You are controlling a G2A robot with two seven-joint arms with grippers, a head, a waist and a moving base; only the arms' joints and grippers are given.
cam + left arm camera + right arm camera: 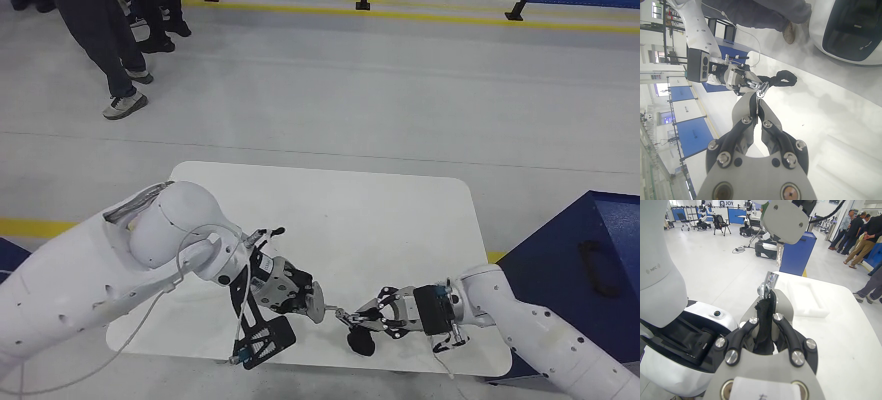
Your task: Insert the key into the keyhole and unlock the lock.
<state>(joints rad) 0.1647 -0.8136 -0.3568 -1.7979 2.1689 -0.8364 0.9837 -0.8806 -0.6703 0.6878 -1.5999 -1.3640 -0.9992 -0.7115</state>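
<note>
Nearest the left wrist camera, the left tool (757, 106) is pinched tight on the key (758, 99), whose blade points at the chrome lock (763, 87). The tip sits just short of the keyhole (760, 93), and the right wrist view shows a small gap between them. The right tool (768, 298) is clamped on the lock's black fabric-sleeved chain (763, 323) right behind the lock body, holding it above the white counter (829, 342). The chain's loose loop hangs in the air beside the lock. A white foam tray (808, 298) lies farther along the counter.
</note>
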